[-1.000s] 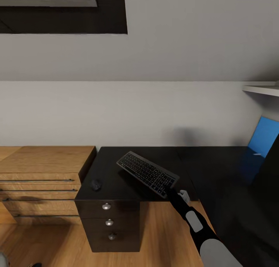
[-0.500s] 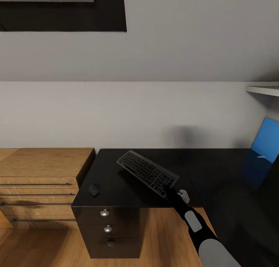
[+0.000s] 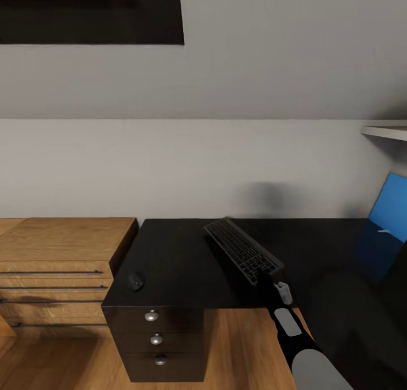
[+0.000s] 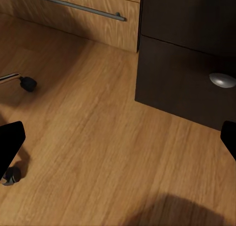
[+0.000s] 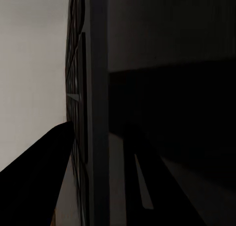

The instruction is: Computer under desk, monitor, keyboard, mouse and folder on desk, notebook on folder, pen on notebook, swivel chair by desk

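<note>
head view: the right gripper (image 3: 264, 277) pinches the near end of the keyboard (image 3: 243, 250), holding it over the black top of the desk (image 3: 181, 254); the keyboard runs slantwise away from the arm toward the wall, its far end raised off the surface as far as can be judged.
keyboard: slim, grey-edged with dark keys, over the middle of the desk top.
mouse (image 3: 135, 281): a small dark rounded thing lying on the desk near its front left corner, well apart from the keyboard.
desk drawers: three black fronts with round silver knobs (image 3: 151, 316) stacked below the front left corner.
wooden drawer unit (image 3: 56, 265): light wood, standing just beside the desk's left end.
blue panel (image 3: 390, 206): at the far right edge behind the desk, with a white shelf (image 3: 387, 131) above it.
left wrist view: the left gripper (image 4: 118, 142) hangs over the wooden floor (image 4: 88, 152) with its two dark fingertips (image 4: 9, 142) spread wide apart and holding nothing; a black drawer front with a silver knob (image 4: 223, 80) is ahead, and a chair caster (image 4: 28, 83) shows at one side.
right wrist view: the keyboard's edge (image 5: 86, 113) is seen end-on and close, clamped beside a dark finger (image 5: 34, 182), with the dark desk surface behind it.
</note>
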Robot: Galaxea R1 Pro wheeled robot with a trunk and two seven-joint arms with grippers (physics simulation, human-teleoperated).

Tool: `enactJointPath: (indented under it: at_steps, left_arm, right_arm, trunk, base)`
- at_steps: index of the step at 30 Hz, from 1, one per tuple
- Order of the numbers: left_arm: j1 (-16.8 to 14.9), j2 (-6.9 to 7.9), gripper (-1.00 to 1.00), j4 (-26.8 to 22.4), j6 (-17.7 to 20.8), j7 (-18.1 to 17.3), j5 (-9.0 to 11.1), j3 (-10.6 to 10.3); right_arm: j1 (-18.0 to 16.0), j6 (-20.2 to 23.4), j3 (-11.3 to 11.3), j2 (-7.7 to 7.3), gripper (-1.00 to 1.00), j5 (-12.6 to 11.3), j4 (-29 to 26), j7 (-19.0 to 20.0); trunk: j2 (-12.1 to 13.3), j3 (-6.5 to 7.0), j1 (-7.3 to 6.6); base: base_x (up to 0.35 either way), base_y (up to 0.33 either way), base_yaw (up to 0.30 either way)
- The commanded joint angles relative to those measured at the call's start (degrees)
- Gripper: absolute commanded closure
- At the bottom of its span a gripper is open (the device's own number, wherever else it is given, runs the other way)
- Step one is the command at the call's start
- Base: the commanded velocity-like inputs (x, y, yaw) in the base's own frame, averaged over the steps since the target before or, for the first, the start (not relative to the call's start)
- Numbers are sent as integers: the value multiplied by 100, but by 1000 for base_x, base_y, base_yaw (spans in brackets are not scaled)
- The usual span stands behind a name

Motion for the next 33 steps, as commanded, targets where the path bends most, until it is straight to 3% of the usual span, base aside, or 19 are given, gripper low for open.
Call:
enactJointPath:
  at_steps: [1,6,8,12,15,20,33]
  left_arm:
    - [-4,1,-100,3,-21,7,19,-8]
    - [-4,2,-100,3,-26,7,19,-8]
    - [-4,-2,-100,3,-26,7,19,-6]
    - [-4,-6,-100,3,-33,7,19,0]
    - [-4,-7,-100,3,-33,7,19,-1]
    - [-4,-7,-100,3,-28,7,19,1]
    - [-4,-15,-100,3,-30,7,19,1]
  right_arm:
    - [-6,-5,-29,4,100,-52,5,28]
    - [-6,-13,-62,20,100,-79,5,66]
    - [-6,-14,-67,42,100,-250,8,72]
    - [-5,-14,-67,61,100,-1205,32,76]
    - [-5,-8,-63,60,100,-1551,34,72]
    - [-5,-11,-62,58,100,-1673,32,79]
    - [-5,-34,-69,54,100,-1702,32,82]
  trunk:
    - [-4,-6,0]
    - [-4,-6,0]
    - [-4,-6,0]
    - [-4,-6,0]
    - [-4,-6,0]
    - [-4,-6,0]
    - [-4,-6,0]
  base:
    - [4,0,0]
    - [1,0,0]
    - [0,0,0]
    - [0,0,0]
    - [0,0,0]
    - [0,0,0]
    - [0,0,0]
